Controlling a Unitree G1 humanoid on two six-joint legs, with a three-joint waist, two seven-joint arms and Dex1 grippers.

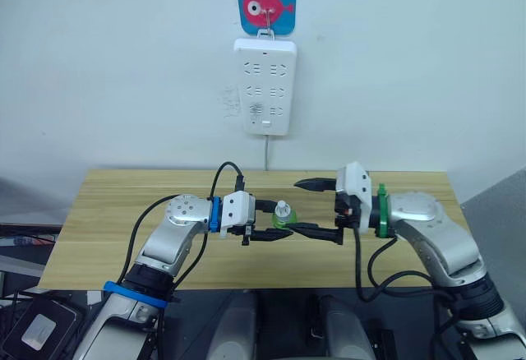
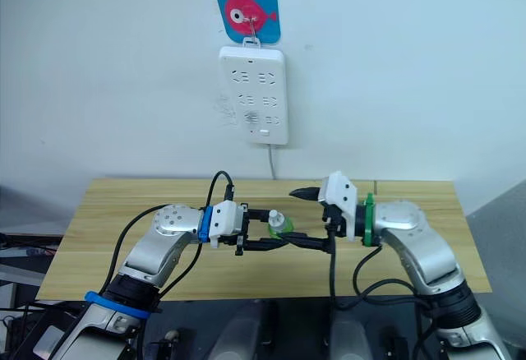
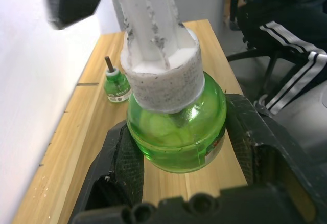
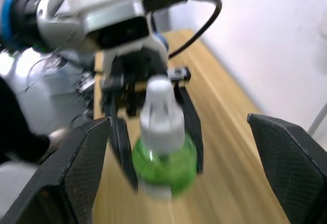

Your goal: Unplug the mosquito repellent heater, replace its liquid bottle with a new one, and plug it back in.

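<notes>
Above the wooden table (image 1: 123, 212), my left gripper (image 1: 269, 230) clamps a green liquid bottle (image 1: 282, 216), white cap on; my right gripper (image 1: 316, 210) gapes beside it. I judge swapping underway; I can't locate the heater.

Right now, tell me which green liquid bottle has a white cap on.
The green bottle clamped in the left gripper has a white cap; the small one standing on the wooden table shows a bare wick.
</notes>
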